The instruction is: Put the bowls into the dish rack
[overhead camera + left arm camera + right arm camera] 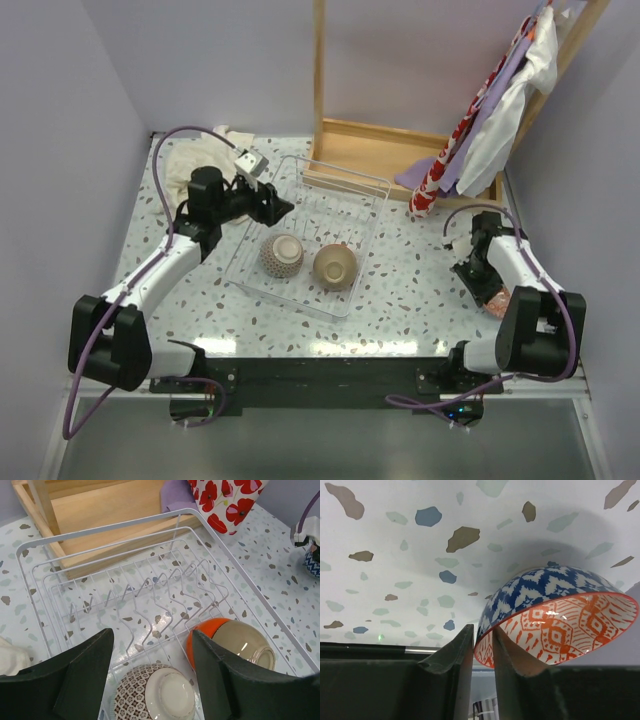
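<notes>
While the top view looks down on the speckled table [400,295], the dish rack [345,182] lies in the middle of it, just in front of a wooden tray [385,150]. Two bowls rest side by side in the rack's near end: a lattice-patterned bowl [282,255] on the left and a tan bowl [336,266] on the right. The left gripper [283,210] hangs over the rack's far left part, behind the lattice-patterned bowl. Well apart, near the table's right edge and outside the rack, the right gripper [490,292] points down at a blue-patterned bowl [498,303]. Hanging cloths [500,110] drape over the tray's right end, and a pale cloth [195,160] lies at the far left corner.

From the left wrist, the left gripper [152,636] has its jaws released and wide apart, with nothing between them, above the rack's wire prongs [150,587]. Below it the lattice-patterned bowl [155,695] sits upside down with its pale foot ring up. Just beside it the tan bowl [240,640] leans tilted, showing an orange side toward the prongs.

From the right wrist, the blue-patterned bowl [545,587] is tipped up, its red-orange patterned inside facing the camera and a shadow on the table behind it. Its rim passes between the right gripper's fingers [455,665], which are clenched on it, one outside the wall and one inside.
</notes>
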Robot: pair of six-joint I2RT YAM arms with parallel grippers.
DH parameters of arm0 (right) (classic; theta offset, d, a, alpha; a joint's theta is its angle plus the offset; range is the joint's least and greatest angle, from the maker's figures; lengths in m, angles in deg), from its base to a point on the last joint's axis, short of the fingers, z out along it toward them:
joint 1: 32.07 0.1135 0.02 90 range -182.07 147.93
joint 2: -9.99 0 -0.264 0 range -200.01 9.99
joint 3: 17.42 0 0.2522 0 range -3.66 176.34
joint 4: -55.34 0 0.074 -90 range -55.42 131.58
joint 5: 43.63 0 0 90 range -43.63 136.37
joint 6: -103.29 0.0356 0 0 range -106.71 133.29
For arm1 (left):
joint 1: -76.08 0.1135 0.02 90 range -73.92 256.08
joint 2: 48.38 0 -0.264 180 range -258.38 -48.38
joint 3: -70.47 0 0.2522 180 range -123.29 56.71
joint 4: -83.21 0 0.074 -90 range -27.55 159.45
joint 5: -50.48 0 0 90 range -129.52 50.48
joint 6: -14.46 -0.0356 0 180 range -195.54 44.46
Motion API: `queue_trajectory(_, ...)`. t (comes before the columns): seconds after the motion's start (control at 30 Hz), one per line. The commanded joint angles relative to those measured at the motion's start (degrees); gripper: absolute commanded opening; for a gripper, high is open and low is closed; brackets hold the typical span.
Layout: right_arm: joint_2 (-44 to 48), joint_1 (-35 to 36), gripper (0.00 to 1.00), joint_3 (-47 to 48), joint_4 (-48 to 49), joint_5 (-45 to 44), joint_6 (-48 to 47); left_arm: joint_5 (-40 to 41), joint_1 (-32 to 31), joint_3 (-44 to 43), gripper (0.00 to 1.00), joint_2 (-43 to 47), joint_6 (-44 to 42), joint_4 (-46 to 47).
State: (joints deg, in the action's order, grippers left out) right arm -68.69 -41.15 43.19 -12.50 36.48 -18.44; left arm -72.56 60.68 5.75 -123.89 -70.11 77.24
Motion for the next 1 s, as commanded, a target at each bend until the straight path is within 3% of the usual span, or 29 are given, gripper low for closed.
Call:
queue_trajectory(0.0,1.94,-0.23,0.16,-0.36,-1.18,-0.05,-3.43,-1.15,0.19,1.39,0.69,1.94,0.98,3.72)
queue_trajectory(0.07,3.17,-0.23,0.08,0.17,-3.12,0.92,-3.61,-1.5,0.19,1.48,0.69,2.46,0.98,3.72)
queue_trajectory(0.1,3.96,-0.15,0.0,0.43,-4.87,1.36,-3.69,-1.59,0.28,1.56,0.69,2.55,0.9,3.72)
queue_trajectory(0.2,6.95,-0.23,0.0,1.66,-8.3,3.03,-4.04,-1.59,0.46,2.0,0.69,3.17,0.9,3.9)
queue_trajectory(0.5,13.1,2.13,0.0,8.43,-19.81,19.37,-10.62,-2.21,0.72,3.76,0.69,4.23,1.07,4.42)
queue_trajectory(0.6,14.42,5.03,0.0,11.85,-23.5,24.55,-11.95,-2.73,0.72,4.29,0.69,4.4,0.9,4.69)
queue_trajectory(0.77,14.08,17.33,0.0,19.93,-27.3,34.11,-9.85,-3.17,0.72,4.73,0.69,4.58,0.28,3.99)
queue_trajectory(0.97,8.28,26.65,0.0,29.87,-25.73,45.56,-5.63,-2.56,0.72,2.18,0.67,3.44,-4.71,-1.28)
